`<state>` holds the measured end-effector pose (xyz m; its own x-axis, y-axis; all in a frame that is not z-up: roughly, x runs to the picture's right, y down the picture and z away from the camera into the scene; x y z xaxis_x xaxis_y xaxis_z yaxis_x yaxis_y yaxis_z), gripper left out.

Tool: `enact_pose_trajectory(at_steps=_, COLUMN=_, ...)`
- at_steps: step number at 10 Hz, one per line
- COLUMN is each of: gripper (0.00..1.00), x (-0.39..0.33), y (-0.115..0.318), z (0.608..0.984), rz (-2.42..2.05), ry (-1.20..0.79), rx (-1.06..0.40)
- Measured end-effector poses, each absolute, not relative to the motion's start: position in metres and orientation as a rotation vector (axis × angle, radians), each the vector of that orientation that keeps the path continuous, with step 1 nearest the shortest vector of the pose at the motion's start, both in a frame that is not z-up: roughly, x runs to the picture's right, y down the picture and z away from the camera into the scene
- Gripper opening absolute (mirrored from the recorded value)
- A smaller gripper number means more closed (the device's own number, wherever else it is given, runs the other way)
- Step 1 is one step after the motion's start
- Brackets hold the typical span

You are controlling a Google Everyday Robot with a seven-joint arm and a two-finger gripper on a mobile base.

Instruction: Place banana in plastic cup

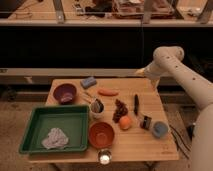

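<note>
Across the middle of the view stands a square light-wood table (150,145), and over its far right edge reaches the robot's white jointed arm (175,65). At the arm's tip, the tan two-finger gripper (140,73) hangs by the table's back edge, its jaws spread wide and gripping nothing. On the near left corner lies a rectangular green plastic tray (30,135) holding a crumpled grey-white cloth (55,138). Just right of the tray sits a round orange-red bowl (101,135), and behind the tray a round purple bowl (65,92). A whitish cup with dark utensils (96,107) stands at the tray's far right corner. Between that cup and the purple bowl lies the small pale-yellow, slightly curved banana (88,95) (dim, its outline hard to trace), well apart from the gripper. An orange carrot (108,92) lies behind a dark cluster of grapes (119,110), and a round orange fruit (125,122) sits just in front of them. Near the right edge stands the small light-blue plastic cup (160,129), upright and well apart from the banana. A small clear glass (104,158) stands at the front edge.
</note>
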<state>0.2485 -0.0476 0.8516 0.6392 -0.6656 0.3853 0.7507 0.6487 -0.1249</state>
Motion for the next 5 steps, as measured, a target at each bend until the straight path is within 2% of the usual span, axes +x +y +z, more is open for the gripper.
enact_pose_trajectory(at_steps=5, gripper=0.80, x=0.2475, y=-0.0491, z=0.8516, rz=-0.829, ry=-0.324, rx=-0.280)
